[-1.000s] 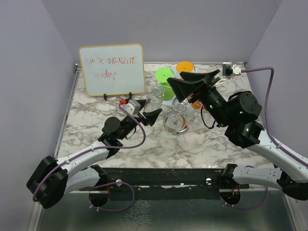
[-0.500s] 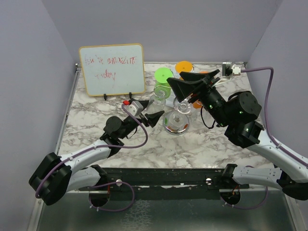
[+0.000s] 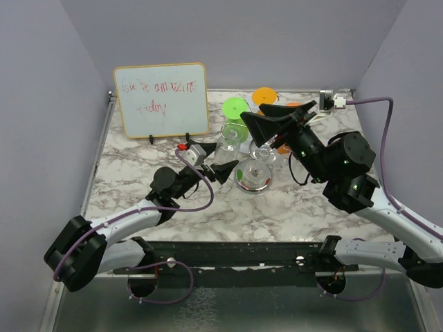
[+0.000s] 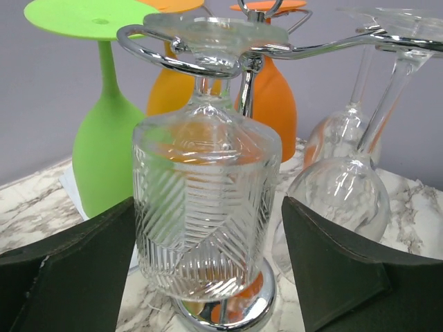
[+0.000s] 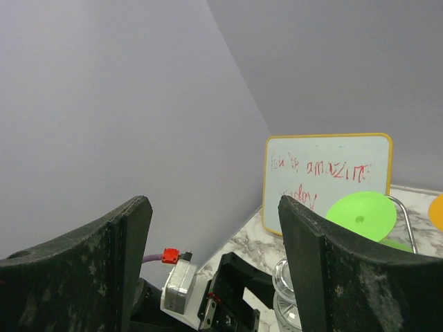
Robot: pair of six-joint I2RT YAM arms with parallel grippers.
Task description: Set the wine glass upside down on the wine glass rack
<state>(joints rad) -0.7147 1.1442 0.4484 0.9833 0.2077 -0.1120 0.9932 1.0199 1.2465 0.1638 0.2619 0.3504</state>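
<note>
Nearly done: wine glass (image 4: 205,207) hangs upside down on the wine glass rack (image 4: 311,48).
Left gripper (image 4: 208,228) spread apart either side of it; right gripper (image 5: 213,207) apart, empty. Only retreat seems left.

The table (image 3: 124,160) is seen from above and behind, the wine glass rack (image 4: 247,83) closely from the left wrist, and the whiteboard (image 5: 325,173), shared with the overhead view, is faced from the right wrist.
</note>
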